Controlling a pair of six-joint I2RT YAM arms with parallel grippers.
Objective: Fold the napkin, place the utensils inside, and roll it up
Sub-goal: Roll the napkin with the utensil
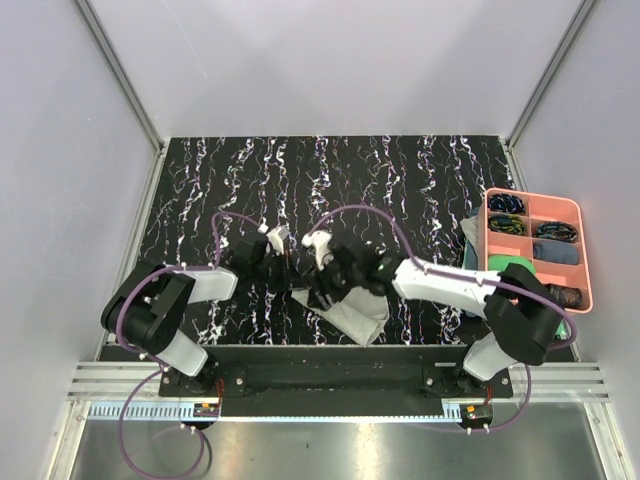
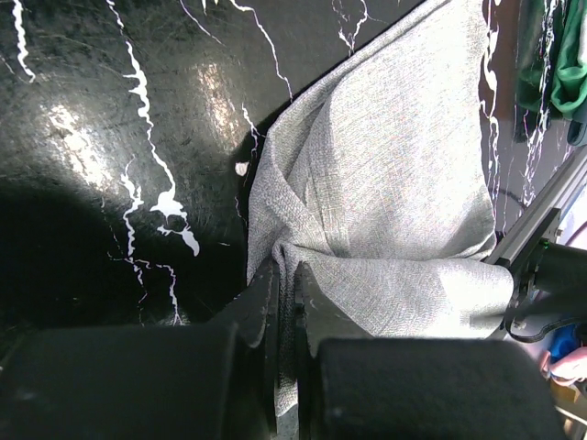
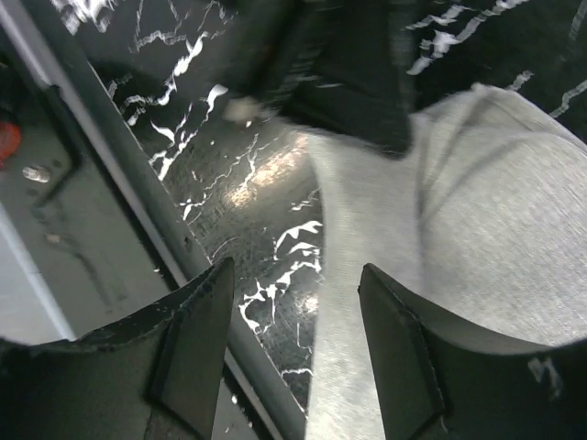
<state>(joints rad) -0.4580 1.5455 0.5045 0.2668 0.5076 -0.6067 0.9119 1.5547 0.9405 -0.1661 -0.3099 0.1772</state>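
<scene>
Grey-green cloth, the napkin, lies bunched and partly folded on the black table. It sits close to the front edge, between the two arms. The left gripper is pinched tight on one edge of the napkin, where the cloth folds over. The right gripper hangs just above the napkin's near side with its two fingers wide apart. It holds nothing. The pink tray sits far off to the right. I cannot see the utensils.

I think a few things could go wrong. The left pinch holds only a thin bit of cloth, so a quick pull could make it slip out. A long pull could drag the whole napkin into a lump, or off the front edge. The two arms are also very close, so they might bump.
</scene>
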